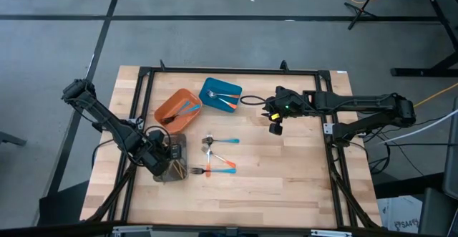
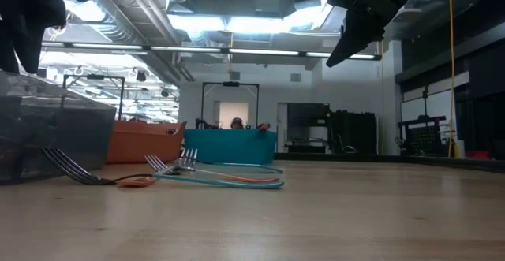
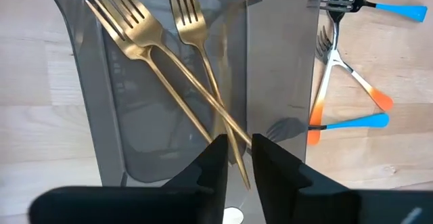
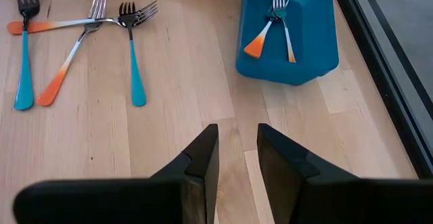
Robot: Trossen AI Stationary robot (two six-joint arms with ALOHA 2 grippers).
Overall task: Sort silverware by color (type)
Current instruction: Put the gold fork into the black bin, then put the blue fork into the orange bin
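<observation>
Spanning the middle of a grey-floored workroom, pale wooden table [image 1: 286,180] edged by a black frame, with bright ceiling lights, exposed ducts and dark equipment racks visible beyond it at table height

Hovering over the grey tray [image 3: 95,116] at the table's near left edge, left gripper [image 3: 237,160] with fingers a narrow gap apart and nothing clamped between them; directly beneath the fingertips, three gold forks [image 3: 169,68] lying crossed inside that tray, tines pointing away from the gripper

Lying just beside that tray on bare wood, to the side of the left gripper, a loose cluster of forks [image 1: 217,156] with orange and blue handles, several overlapping near the tines

Raised above the table toward the far right, right gripper [image 4: 237,156] with fingers parted and empty; ahead of it, just beyond the fingertips, blue tray [image 4: 287,65] holding an orange-handled fork [image 4: 265,31] and a second utensil beside it, touching near the tines

Sitting next to the blue tray, well ahead of the left gripper, orange tray [image 1: 175,107] with blue-handled pieces [image 1: 188,109] inside, exact types too small to tell

Showing no readable brand, label or writing on the tabletop
</observation>
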